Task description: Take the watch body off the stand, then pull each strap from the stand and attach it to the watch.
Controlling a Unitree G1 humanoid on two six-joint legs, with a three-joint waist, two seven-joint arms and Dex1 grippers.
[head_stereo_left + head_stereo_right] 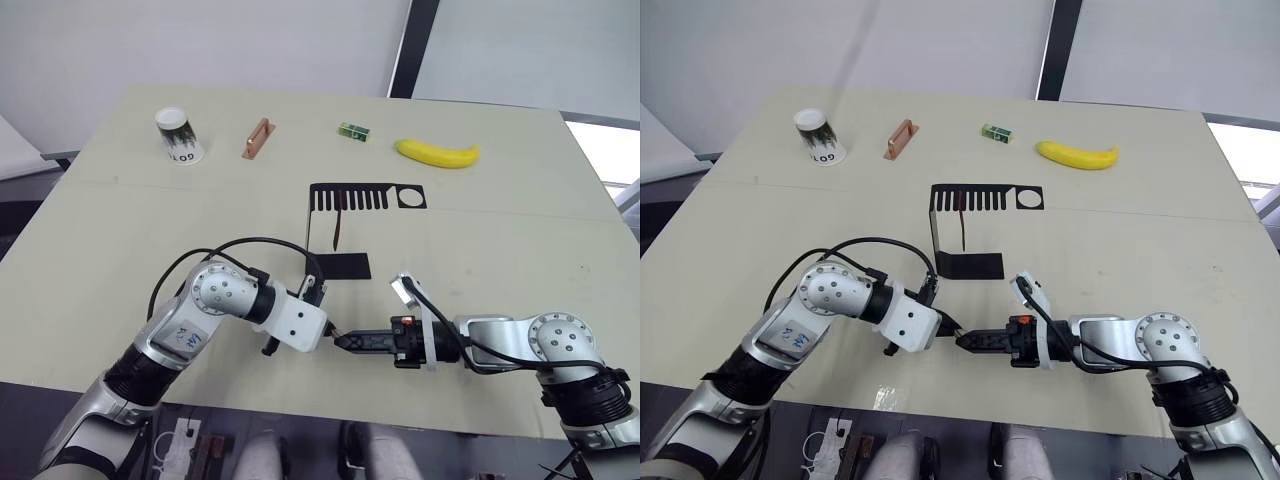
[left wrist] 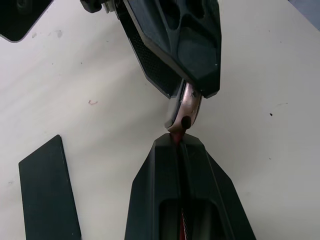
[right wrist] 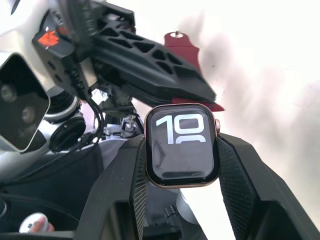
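My right gripper (image 3: 182,150) is shut on the watch body (image 3: 183,142), a dark square case whose screen shows light digits. Just above the table's front edge it meets my left gripper (image 1: 331,332), which is shut on a dark-red strap (image 3: 181,47). That strap's end touches the edge of the watch body (image 2: 186,102). Farther back in the middle stands the black stand (image 1: 340,266). A second dark-red strap (image 1: 338,226) hangs from its slotted top plate.
Along the table's far side lie a paper cup (image 1: 177,134), a copper-coloured bar (image 1: 258,138), a small green block (image 1: 354,129) and a banana (image 1: 437,152). Both arms are close to the front edge.
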